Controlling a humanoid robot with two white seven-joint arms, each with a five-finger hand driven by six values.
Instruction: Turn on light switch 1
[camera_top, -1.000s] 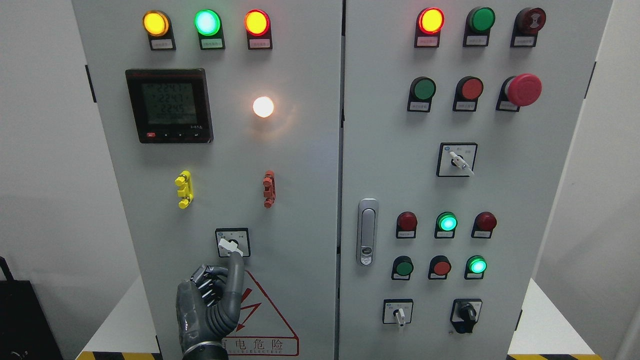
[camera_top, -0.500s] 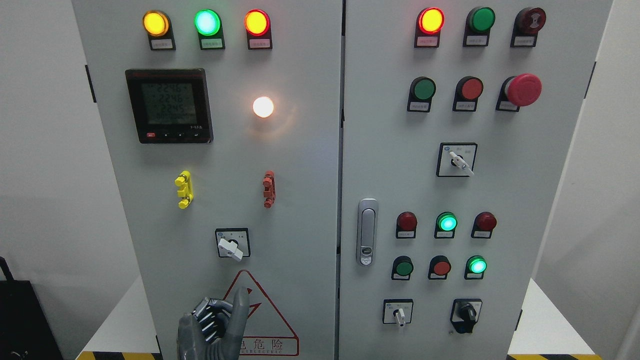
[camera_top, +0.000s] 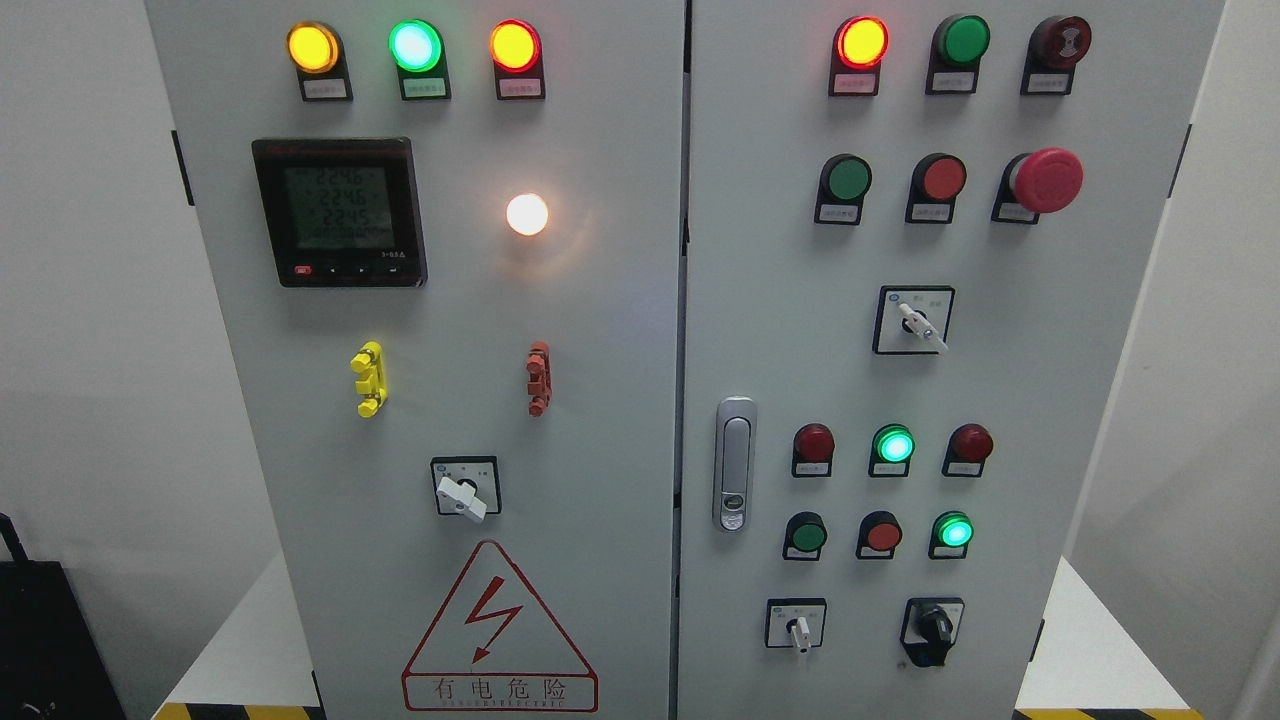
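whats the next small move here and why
Probably none beyond keeping the arms down and checking the result. No hand shows in the head view, the white-handled rotary switch on the left grey cabinet door sits turned with its handle pointing lower right, and the round white lamp above it glows. That suggests the switching is already done.

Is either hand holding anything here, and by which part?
Nothing is held: neither hand is in view. The white switch on the left door sits untouched.

White walls, black bag
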